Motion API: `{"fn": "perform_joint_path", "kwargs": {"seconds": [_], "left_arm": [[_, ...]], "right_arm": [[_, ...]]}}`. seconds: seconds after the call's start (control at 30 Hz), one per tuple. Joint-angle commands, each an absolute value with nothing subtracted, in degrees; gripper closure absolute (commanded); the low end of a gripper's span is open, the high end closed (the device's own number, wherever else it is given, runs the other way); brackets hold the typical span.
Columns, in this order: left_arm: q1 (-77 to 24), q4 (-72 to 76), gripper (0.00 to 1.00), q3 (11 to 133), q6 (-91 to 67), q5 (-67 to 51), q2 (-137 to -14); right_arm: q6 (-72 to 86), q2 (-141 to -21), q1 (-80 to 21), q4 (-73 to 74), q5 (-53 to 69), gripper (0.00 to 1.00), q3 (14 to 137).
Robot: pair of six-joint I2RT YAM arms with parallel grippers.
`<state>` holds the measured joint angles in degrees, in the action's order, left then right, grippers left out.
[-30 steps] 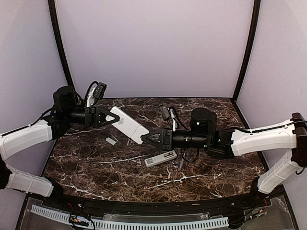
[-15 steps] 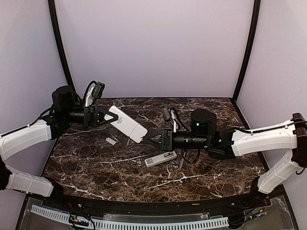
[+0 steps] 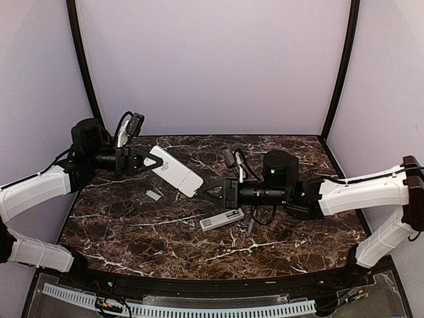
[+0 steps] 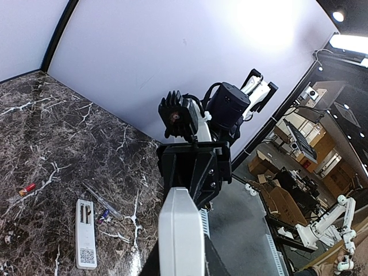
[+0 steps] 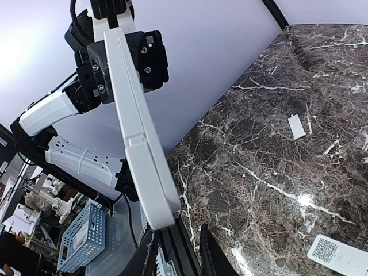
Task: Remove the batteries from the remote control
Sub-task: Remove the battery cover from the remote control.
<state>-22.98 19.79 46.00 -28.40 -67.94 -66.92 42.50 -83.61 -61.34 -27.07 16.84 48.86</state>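
My left gripper (image 3: 142,161) is shut on one end of a white remote control (image 3: 175,171), which it holds tilted above the table. In the left wrist view the remote (image 4: 183,233) runs up between my fingers toward the right gripper (image 4: 192,172). My right gripper (image 3: 207,192) sits just off the remote's far end (image 5: 155,198), its jaws slightly open with nothing between them. A second remote (image 3: 222,218) lies flat with its compartment uncovered. Near it lie a red battery (image 4: 26,188) and a darker battery (image 4: 103,215).
A small white cover (image 3: 154,194) lies on the marble table (image 3: 132,232), left of centre, and also shows as the cover (image 5: 296,126) in the right wrist view. A thin clear rod (image 4: 98,200) lies by the second remote. Walls close off the back and sides. A blue basket (image 5: 83,241) stands off the table.
The right jaws have parted a little and drawn back off the remote's end. The left gripper still holds the remote.
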Motion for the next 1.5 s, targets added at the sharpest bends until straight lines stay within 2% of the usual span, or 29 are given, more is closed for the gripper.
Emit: {"fn": "perform_joint_path", "kwargs": {"seconds": [0.0,0.73,1.03,1.47], "left_arm": [[-22.9,22.0,1.00,47.8,-29.2,-70.9,-65.4],[-22.9,22.1,1.00,47.7,-29.3,-70.9,-65.6],[-22.9,21.8,1.00,47.7,-29.0,-70.6,-65.5],[-22.3,18.3,1.00,48.1,-26.5,-66.8,-64.6]], "right_arm": [[42.2,-85.2,-60.6,-29.1,17.2,0.76,50.6],[42.3,-86.7,-60.5,-32.2,18.8,0.74,52.6],[42.8,-86.2,-60.5,-32.5,18.5,0.90,52.0],[43.7,-84.9,-60.5,-33.9,19.9,0.97,50.3]]}}
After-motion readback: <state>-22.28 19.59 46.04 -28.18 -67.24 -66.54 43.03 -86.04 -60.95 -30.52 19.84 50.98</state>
